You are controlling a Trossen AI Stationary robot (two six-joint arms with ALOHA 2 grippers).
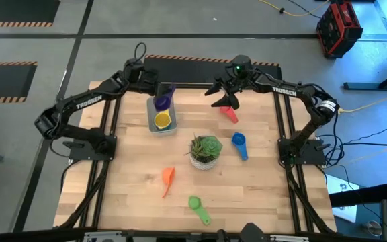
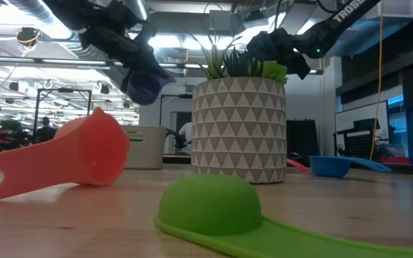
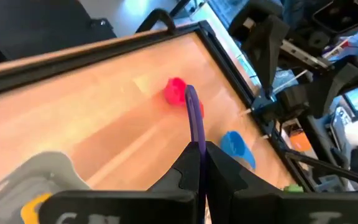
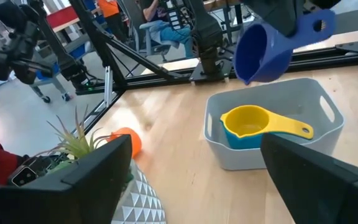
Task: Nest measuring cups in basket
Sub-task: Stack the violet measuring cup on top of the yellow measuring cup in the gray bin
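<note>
Left gripper (image 4: 284,15): it is hanging above the bin at the table's far left, its fingers clamped tight on the handle of the purple plastic measuring cup (image 4: 263,50); in its own wrist view only the thin purple handle is showing between the fingers, the bowl being hidden.
Purple cup: it is tilting in the air over the basket, mouth turned sideways and down, not touching the cups below.
Basket: the small translucent grey-white rectangular plastic bin (image 1: 151,123) is sitting near the table's far left edge; in the low view it is largely hidden behind the orange cup.
Basket contents: the yellow plastic measuring cup (image 4: 253,121) is lying nested in a light blue cup (image 4: 232,138), of which much of the side is showing below it; its yellow handle is reaching across the basket.
Orange plastic measuring cup (image 1: 167,179): it is lying on its side on the pale wooden table (image 1: 133,188), left of centre toward the near edge.
Green plastic measuring cup (image 1: 198,208): it is lying mouth down near the front edge.
White patterned pot with a green leafy plant (image 1: 205,152): it is standing mid-table.
Red plastic measuring cup (image 1: 230,113): it is lying just below the right gripper, partly covered by it from above.
Right gripper (image 1: 230,99): it is hovering at the far edge, fingers spread wide, holding nothing.
Blue plastic measuring cup (image 1: 239,144): it is lying right of the pot.
People: seated figures beyond the table are hard to make out.
</note>
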